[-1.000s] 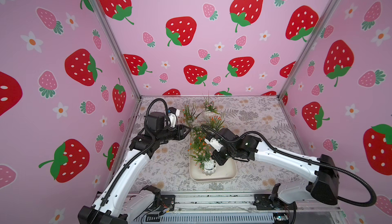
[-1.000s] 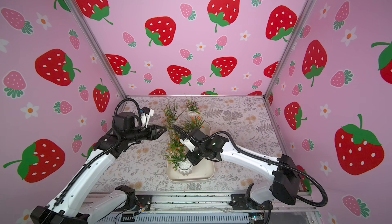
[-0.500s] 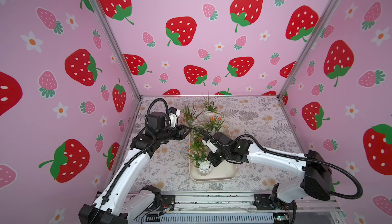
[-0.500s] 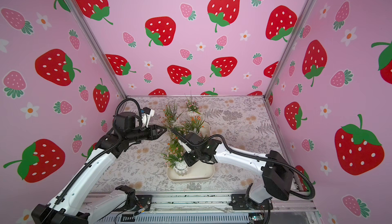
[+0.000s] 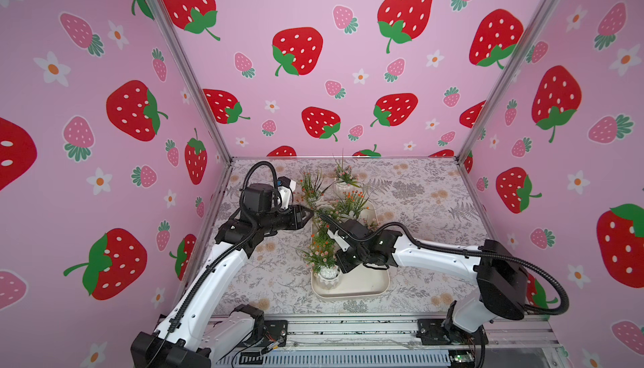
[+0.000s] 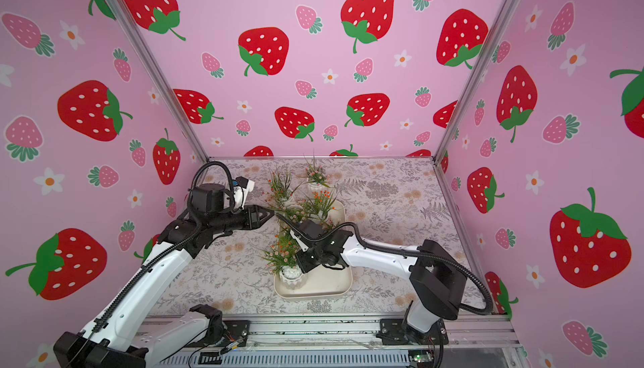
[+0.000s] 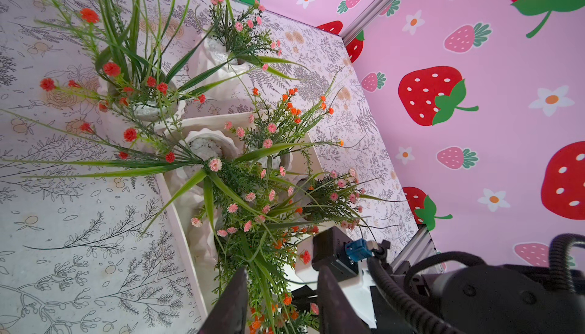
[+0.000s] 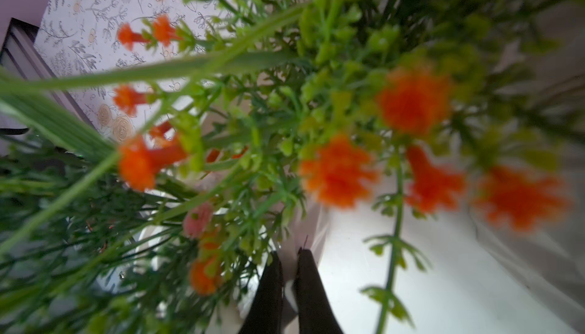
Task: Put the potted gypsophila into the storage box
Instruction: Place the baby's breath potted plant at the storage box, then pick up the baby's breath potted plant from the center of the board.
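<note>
Right end effector (image 8: 289,255) clenched by the lower-centre gypsophila pot (image 5: 327,277) (left end effector (image 7: 283,269) released); withdrawing could snag sprigs, toppling it.

In both top views: set high over front rail (image 5: 348,329), far off, facing down and back across whole scene, storage box (image 5: 360,281) lower centre. Left wrist: near, looking across same storage box. Right wrist: very close to potted gypsophila (image 8: 338,171), blurred.

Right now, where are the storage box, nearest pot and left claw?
storage box (image 5: 366,283): a top view, bare floor.
nearest pot (image 5: 329,282): a top view, ribbed wall.
left claw (image 5: 310,213): a top view, between fingertips.
</note>
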